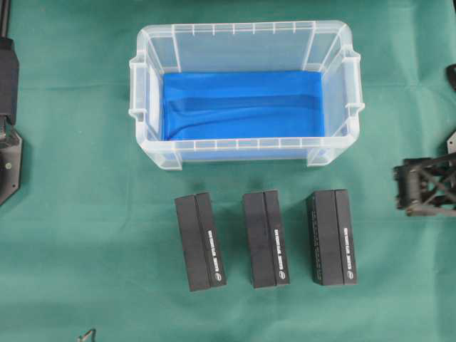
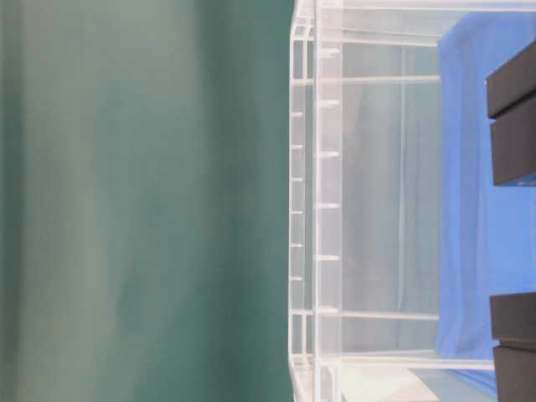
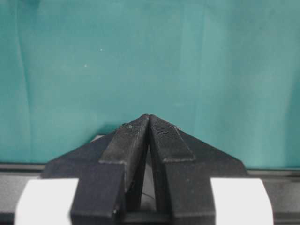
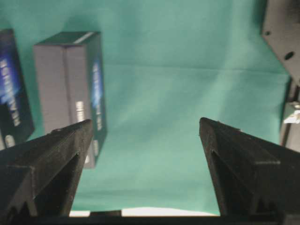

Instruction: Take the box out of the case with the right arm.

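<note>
a green cloth covers the tabletop (image 1: pixel 85 242). the case (image 1: pixel 246 153), a clear plastic bin with a blue lining on its floor, sits at the upper middle of the overhead view with nothing lying on the lining. three black boxes stand in a row on the cloth just in front of the case: the left box (image 1: pixel 200 241), the middle box (image 1: pixel 265 239) and the right box (image 1: pixel 331 236), each apart from its neighbours and from the case.

the right arm (image 1: pixel 427 184) pokes in at the right edge of the overhead view, only its lattice frame showing, well apart from the boxes. its wrist view looks down at the cloth; the right claw (image 4: pixel 145 136) has its fingers spread wide with nothing between them.

the left arm (image 1: pixel 8 142) is cut off at the left edge. the left claw (image 3: pixel 149 123) has its tips pressed together over bare cloth.

the table-level view is turned sideways and blurred.
</note>
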